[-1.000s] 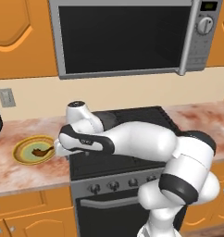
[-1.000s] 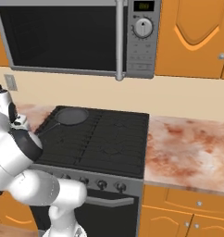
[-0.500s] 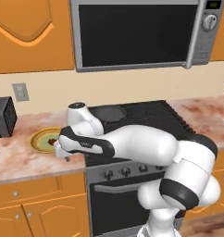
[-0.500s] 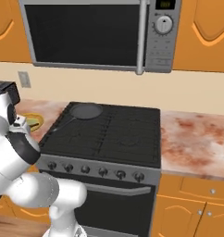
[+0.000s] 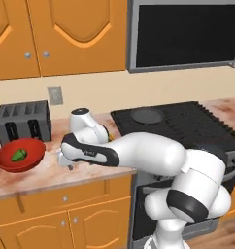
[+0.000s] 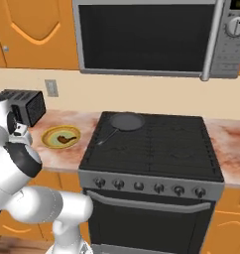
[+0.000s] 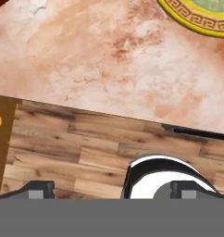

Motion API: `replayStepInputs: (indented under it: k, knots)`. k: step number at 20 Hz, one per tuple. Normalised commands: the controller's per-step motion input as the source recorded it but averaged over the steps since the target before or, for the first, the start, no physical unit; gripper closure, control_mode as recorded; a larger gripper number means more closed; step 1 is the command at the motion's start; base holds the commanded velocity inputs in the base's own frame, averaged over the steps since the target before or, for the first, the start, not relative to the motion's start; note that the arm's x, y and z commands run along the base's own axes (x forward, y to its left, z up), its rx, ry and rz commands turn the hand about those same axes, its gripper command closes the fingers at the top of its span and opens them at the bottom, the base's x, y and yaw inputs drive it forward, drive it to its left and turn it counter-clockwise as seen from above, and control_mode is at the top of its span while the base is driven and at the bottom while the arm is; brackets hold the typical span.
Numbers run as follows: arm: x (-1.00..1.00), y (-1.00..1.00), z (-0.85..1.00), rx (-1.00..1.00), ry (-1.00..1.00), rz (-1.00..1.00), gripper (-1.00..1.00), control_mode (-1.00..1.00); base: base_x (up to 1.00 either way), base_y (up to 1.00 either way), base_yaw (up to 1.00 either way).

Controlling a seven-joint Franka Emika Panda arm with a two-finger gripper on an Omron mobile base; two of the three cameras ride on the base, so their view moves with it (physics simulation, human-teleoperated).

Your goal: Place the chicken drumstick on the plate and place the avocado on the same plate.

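The chicken drumstick [image 6: 66,141] lies on the yellow-rimmed plate [image 6: 48,135] on the marble counter left of the stove. In the hand view, a piece of the plate's rim [image 7: 197,17] sits at the top right. The avocado [image 5: 18,155] rests in the red bowl [image 5: 32,160] at the far left of the counter. My gripper [image 5: 67,163] hangs low over the counter's front edge, between bowl and plate. It is open, its fingertips [image 7: 37,189] wide apart with nothing between them.
A dark toaster [image 5: 22,121] stands behind the red bowl against the wall. A frying pan [image 6: 126,121] sits on the stove's back left burner. Bare marble counter [image 7: 100,69] lies under the hand, with wooden floor [image 7: 77,152] beyond its edge.
The base has driven left, so both base views shifted: the toaster and red bowl came into sight and the stove slid right. The gripper stays open.
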Motion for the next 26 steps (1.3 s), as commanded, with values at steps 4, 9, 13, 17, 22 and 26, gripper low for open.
replayStepInputs:
  k: [4, 9, 13, 17, 22, 26]
  knots:
    - [0.0, 0.0, 0.0, 0.0, 0.0, 0.0, -1.0, 1.0, 0.29, 0.84, -0.07]
    - [0.0, 0.0, 0.0, 0.0, 0.0, 0.0, -1.0, 1.0, 0.42, 0.8, -0.03]
    - [0.0, 0.0, 0.0, 0.0, 0.0, 0.0, -1.0, 1.0, 0.51, 0.7, -0.01]
    - [0.0, 0.0, 0.0, 0.0, 0.0, 0.0, -1.0, 1.0, 0.38, 0.6, 0.0]
    - [0.0, 0.0, 0.0, 0.0, 0.0, 0.0, -1.0, 1.0, 0.28, 0.51, 0.0]
    - [0.03, 0.04, 0.0, -0.03, 0.0, 0.0, -1.0, -1.0, 0.1, 0.12, 0.0]
